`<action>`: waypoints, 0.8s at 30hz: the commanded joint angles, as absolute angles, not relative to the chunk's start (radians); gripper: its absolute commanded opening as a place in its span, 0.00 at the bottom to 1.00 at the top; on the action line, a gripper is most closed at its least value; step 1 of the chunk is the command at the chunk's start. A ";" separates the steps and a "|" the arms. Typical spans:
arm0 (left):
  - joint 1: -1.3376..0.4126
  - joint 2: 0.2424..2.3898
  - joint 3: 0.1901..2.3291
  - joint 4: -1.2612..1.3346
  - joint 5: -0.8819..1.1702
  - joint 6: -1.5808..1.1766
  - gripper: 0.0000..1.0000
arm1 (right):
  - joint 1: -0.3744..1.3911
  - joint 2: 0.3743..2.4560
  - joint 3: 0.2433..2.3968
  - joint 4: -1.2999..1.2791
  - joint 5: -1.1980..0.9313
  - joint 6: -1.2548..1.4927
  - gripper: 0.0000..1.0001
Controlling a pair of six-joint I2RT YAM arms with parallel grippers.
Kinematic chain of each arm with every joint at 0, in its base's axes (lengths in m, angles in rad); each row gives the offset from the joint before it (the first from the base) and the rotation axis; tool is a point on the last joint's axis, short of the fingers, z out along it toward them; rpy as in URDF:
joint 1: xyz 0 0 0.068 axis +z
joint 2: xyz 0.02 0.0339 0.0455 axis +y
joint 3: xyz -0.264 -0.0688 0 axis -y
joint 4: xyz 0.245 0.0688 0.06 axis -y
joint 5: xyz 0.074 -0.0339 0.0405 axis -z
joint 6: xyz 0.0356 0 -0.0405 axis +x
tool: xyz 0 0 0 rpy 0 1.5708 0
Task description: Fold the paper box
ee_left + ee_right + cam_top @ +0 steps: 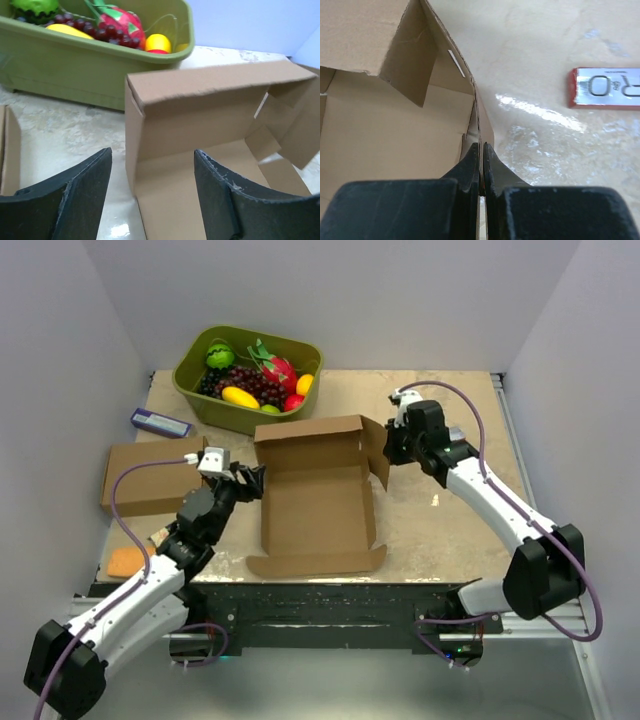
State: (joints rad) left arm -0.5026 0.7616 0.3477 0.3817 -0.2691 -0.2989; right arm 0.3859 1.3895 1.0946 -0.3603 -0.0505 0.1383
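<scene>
On the table (pixel 440 510), the paper box (pixel 315 505) is being displayed open at the centre, just before the green tub (pixel 205 408). Its right wall is being pinched by the closed right gripper (pixel 388 450); the left gripper (pixel 254 480) is being held wide beside its left wall.

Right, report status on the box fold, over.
Left gripper open, empty, beside paper box. Right gripper pinching its right flap, raised. Back wall up, front flap flat. Green tub close behind.
</scene>
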 commanded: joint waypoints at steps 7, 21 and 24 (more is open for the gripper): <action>-0.641 0.955 0.335 0.564 -0.126 -0.418 0.68 | 0.387 1.299 1.118 -0.345 0.066 0.364 0.00; -0.887 1.466 0.430 0.828 -0.109 -0.390 0.68 | 0.388 1.272 1.031 -0.327 -0.190 0.173 0.00; -0.887 1.500 0.350 0.864 -0.126 -0.413 0.68 | 0.388 1.270 1.035 -0.342 -0.196 0.100 0.00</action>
